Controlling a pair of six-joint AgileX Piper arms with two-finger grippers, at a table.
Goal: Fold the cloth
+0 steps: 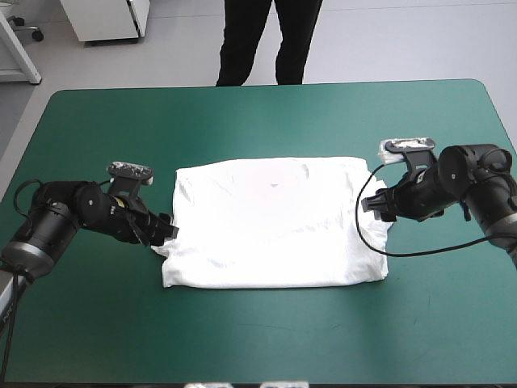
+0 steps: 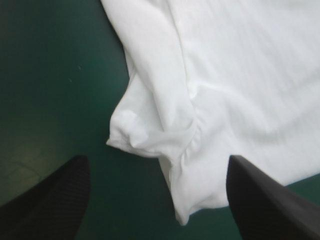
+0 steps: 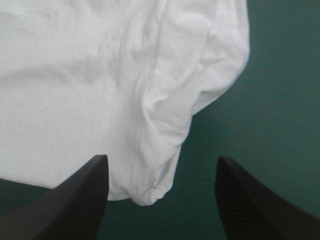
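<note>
The white T-shirt (image 1: 275,222) lies spread as a rough rectangle in the middle of the teal-green table, its sleeves folded in. My left gripper (image 1: 164,230) hovers above the shirt's left edge. In the left wrist view this gripper (image 2: 157,200) is open, with a bunched fold of the T-shirt (image 2: 160,125) just ahead of its fingers. My right gripper (image 1: 380,206) is at the shirt's right edge. It is open too (image 3: 162,200), and a rolled side fold of the T-shirt (image 3: 170,120) lies below its fingers.
Bare teal-green cover (image 1: 266,339) runs along the near side of the table and along the far side (image 1: 266,121) beyond the shirt. The table's edges are well away from both grippers.
</note>
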